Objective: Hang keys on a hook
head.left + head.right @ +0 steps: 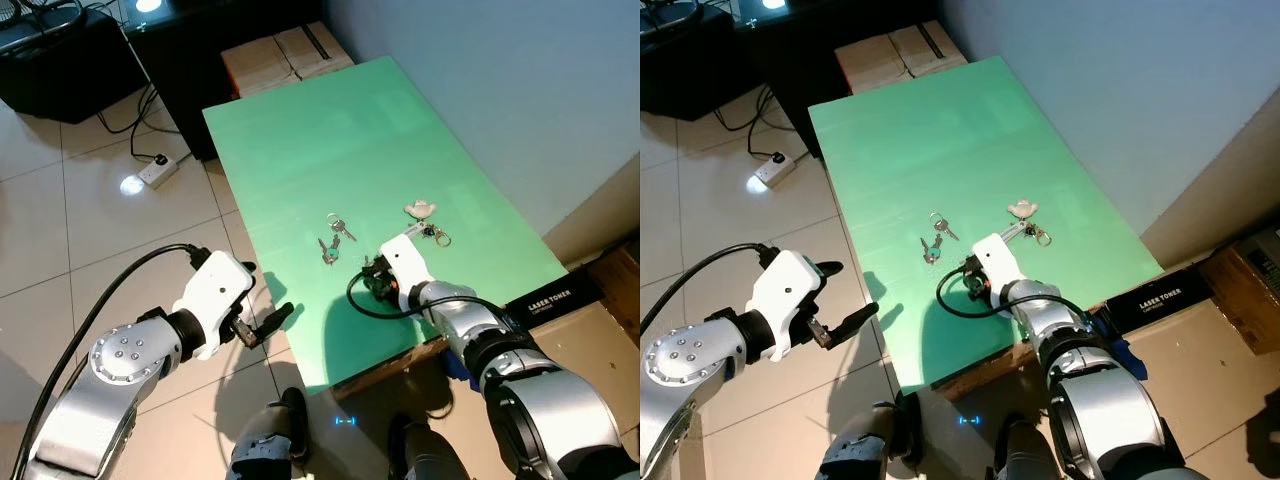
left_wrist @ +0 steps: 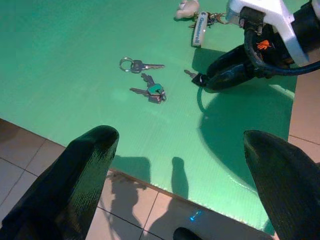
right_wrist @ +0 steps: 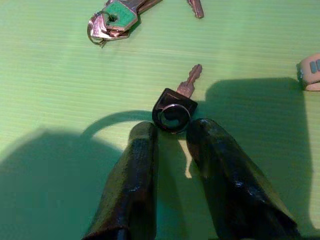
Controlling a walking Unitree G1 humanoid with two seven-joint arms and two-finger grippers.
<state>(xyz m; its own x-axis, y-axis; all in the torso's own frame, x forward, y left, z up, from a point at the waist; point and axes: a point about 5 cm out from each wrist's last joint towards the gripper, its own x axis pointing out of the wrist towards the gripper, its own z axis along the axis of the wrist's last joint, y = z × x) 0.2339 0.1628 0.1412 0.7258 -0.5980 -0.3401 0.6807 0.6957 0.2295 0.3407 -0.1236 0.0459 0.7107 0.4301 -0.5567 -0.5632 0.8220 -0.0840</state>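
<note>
A green table [image 1: 330,150] is seen from above, with four lots of keys near its near edge. A small black-headed key [image 3: 174,111] with a ring is at the fingertips of the right gripper [image 3: 172,134], which is held low over the table close to the near edge. Its two black fingers [image 3: 135,170] are a little apart, with the key's ring right at their tips, and the key is gripped between them. A bunch with a green-headed key [image 3: 113,17] lies a bit further in from the edge. One silver key on a ring [image 2: 135,65] lies just beyond that bunch. A fourth bunch with a white tag [image 2: 200,27] and a pale charm [image 1: 421,209] lies nearer the right edge of the table. The left gripper [image 1: 268,324] is held out over the floor [image 1: 90,220] beside the table's left edge, wide open and empty.
</note>
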